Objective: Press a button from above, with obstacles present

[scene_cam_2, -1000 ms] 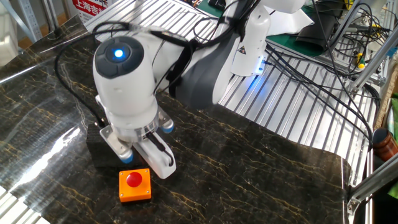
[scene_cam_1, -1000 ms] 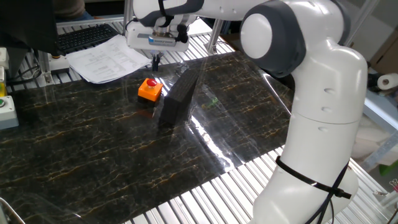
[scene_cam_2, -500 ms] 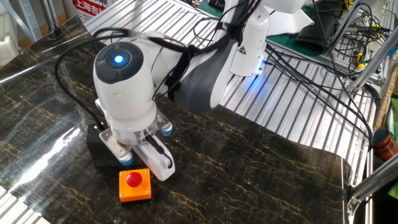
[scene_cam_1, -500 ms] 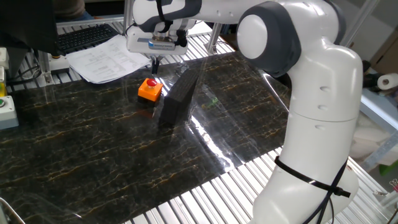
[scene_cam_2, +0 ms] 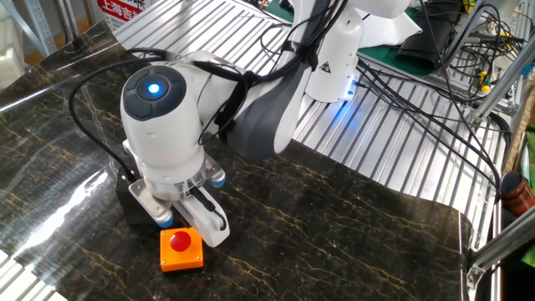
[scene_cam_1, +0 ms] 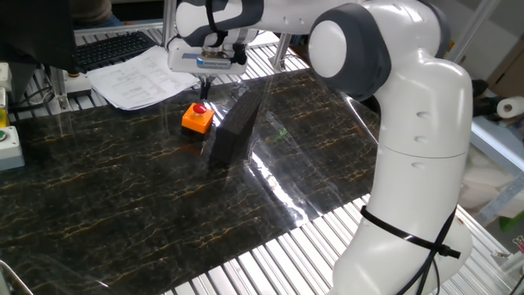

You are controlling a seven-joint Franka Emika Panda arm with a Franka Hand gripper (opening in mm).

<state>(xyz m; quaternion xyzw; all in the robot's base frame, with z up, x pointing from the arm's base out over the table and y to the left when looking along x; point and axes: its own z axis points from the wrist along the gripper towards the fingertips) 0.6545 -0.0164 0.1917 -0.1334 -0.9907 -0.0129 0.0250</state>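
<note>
Orange and small, the square box (scene_cam_1: pixel 197 120) sat on the dark marble-patterned tabletop (scene_cam_1: pixel 123 197), with the red button (scene_cam_1: pixel 199 109) on its top face. In the other fixed view the button (scene_cam_2: pixel 179 242) faced upward on the box (scene_cam_2: pixel 181 250), nothing resting on it. Just beside the box, toward the robot's base, the dark grey-black slab (scene_cam_1: pixel 236 125) stood on edge, longer and taller than the box; in the other fixed view it was almost wholly hidden behind the arm. The claw (scene_cam_1: pixel 205 83) hung above the button with its dark fingertips pointing down, near the button's top but apart from it. In the other fixed view the claw (scene_cam_2: pixel 211 236) sat beside the box at its far edge, and its white body showed next to the box. The fingertips were together, and nothing showed between them. Behind the box lay a stack of white papers (scene_cam_1: pixel 139 78) and a black keyboard (scene_cam_1: pixel 110 47).
</note>
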